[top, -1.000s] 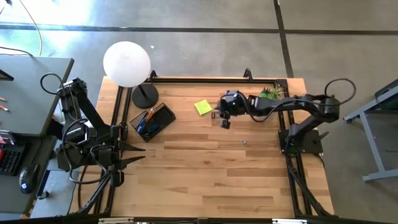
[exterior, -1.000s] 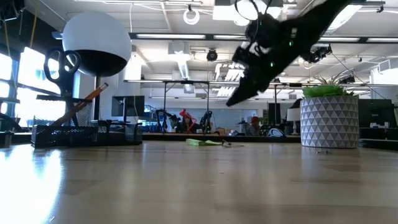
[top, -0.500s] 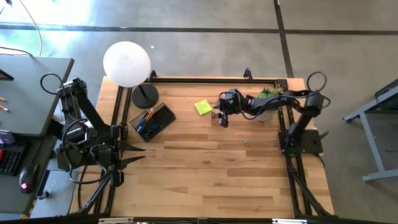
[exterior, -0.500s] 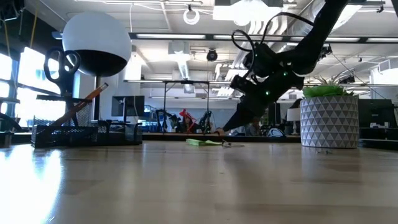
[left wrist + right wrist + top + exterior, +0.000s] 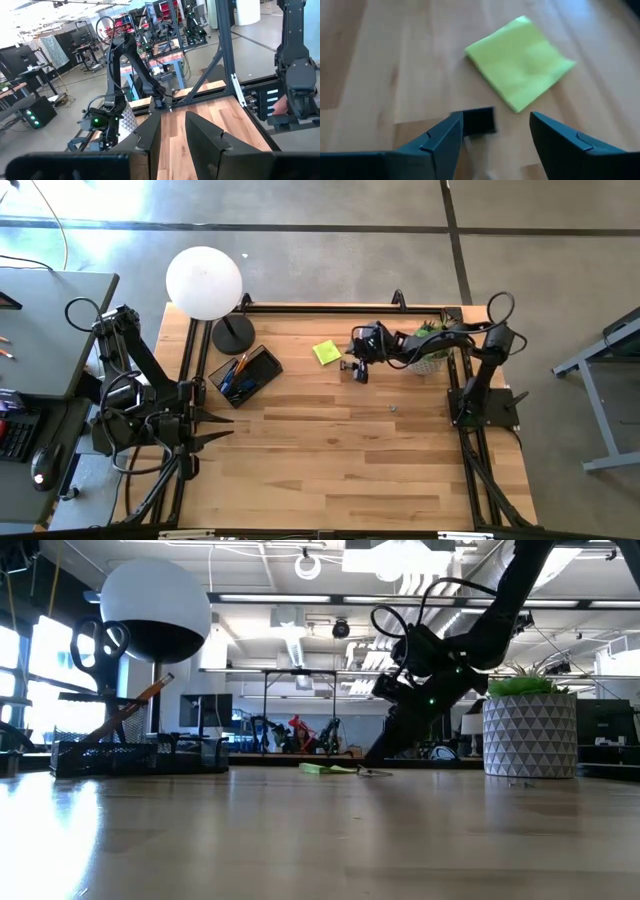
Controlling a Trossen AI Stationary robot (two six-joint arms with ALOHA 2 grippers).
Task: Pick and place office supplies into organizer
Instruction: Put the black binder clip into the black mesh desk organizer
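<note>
In R wrist view only: binder clip point(image 5: 479, 121) between open right pincer point(image 5: 492, 131) fingers.

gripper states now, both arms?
Left gripper: open, empty, parked at the table's left edge.
Right gripper: open over small black binder clip, holding nothing.

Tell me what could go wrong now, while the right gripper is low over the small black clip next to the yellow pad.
1. The open right gripper has the small black binder clip near one finger, not centred; closing may push it away.
2. The yellow sticky-note pad lies close beyond and could be nudged.
3. The green plant in its white pot sits beside the right arm and could be bumped.
</note>
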